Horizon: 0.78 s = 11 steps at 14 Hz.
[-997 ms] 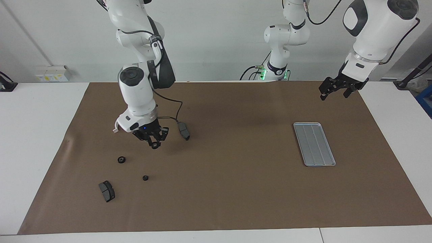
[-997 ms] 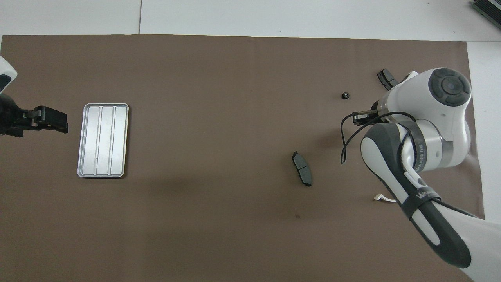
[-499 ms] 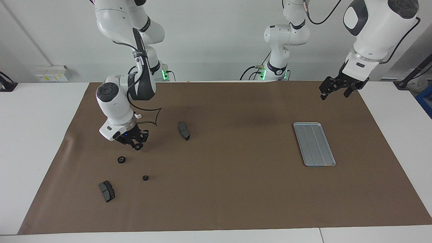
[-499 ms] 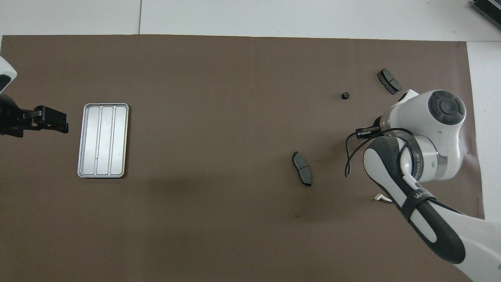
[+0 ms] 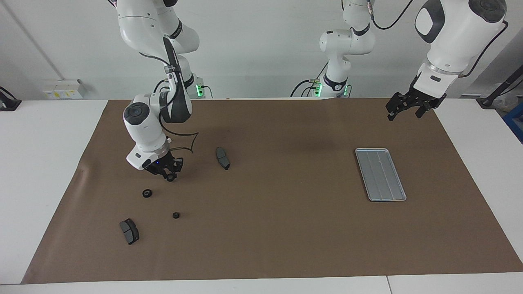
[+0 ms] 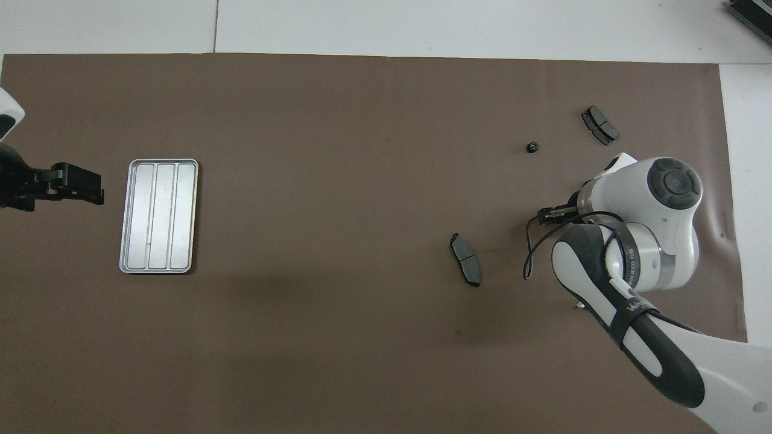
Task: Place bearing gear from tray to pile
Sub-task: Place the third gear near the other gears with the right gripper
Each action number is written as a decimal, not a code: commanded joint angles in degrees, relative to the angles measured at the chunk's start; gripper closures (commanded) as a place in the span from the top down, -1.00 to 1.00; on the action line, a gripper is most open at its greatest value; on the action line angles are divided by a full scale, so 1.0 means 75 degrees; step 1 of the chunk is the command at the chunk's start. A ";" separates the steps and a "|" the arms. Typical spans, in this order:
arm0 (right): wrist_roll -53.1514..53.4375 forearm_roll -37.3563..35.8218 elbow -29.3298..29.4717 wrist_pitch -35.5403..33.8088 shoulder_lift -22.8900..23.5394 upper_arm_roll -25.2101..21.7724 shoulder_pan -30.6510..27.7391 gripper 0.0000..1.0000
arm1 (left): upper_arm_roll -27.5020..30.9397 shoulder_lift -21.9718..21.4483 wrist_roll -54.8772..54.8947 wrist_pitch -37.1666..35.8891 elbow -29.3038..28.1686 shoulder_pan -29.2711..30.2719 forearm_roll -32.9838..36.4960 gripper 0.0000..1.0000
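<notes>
The silver tray [image 5: 381,174] [image 6: 158,216] lies bare toward the left arm's end of the table. The pile is scattered at the right arm's end: two dark brake pads [image 5: 129,231] [image 5: 222,158] and two small black bearing gears [image 5: 147,193] [image 5: 176,214]. My right gripper [image 5: 168,174] [image 6: 546,215] hangs low over the mat among these parts. A third bearing gear [image 5: 170,178] is at its tip; I cannot tell whether it is gripped or resting on the mat. My left gripper [image 5: 402,109] [image 6: 84,187] waits open and holding nothing, in the air beside the tray.
Brown paper [image 5: 286,228] covers the table's middle, with white table around it. In the overhead view the right arm hides one gear and most of a small white part [image 6: 580,305]. One pad [image 6: 465,259] lies nearest the table's middle.
The right arm carried the gear sideways toward its own end of the table and lowered over the pile. The left arm has not moved.
</notes>
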 commanded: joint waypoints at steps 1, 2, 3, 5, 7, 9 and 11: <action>0.0287 0.0092 0.0141 0.0134 -0.0118 0.0022 -0.0010 1.00 | -0.0060 -0.0112 0.0014 -0.0028 -0.0079 0.0064 0.0135 1.00; 0.0509 0.0092 0.0293 0.0099 -0.0176 0.0022 -0.0010 1.00 | -0.0060 -0.0112 0.0014 -0.0028 -0.0079 0.0064 0.0135 1.00; 0.0708 0.0081 0.0446 0.0064 -0.0234 0.0010 -0.0010 1.00 | -0.0049 -0.0112 0.0014 -0.0039 -0.0079 0.0064 0.0135 1.00; 0.0862 0.0069 0.0716 -0.0007 -0.0352 -0.0013 -0.0115 1.00 | -0.0048 -0.0112 0.0014 -0.0028 -0.0079 0.0064 0.0135 1.00; 0.0862 0.0022 0.1019 -0.0367 -0.0527 -0.0025 -0.0220 1.00 | -0.0048 -0.0112 0.0014 -0.0028 -0.0079 0.0064 0.0135 1.00; 0.0862 -0.0001 0.1441 -0.1163 -0.0749 -0.0037 -0.0326 1.00 | -0.0048 -0.0112 0.0014 -0.0028 -0.0079 0.0064 0.0135 1.00; 0.1002 -0.0001 0.1747 -0.2076 -0.1182 -0.0025 -0.0455 1.00 | -0.0048 -0.0112 0.0014 -0.0028 -0.0079 0.0075 0.0135 1.00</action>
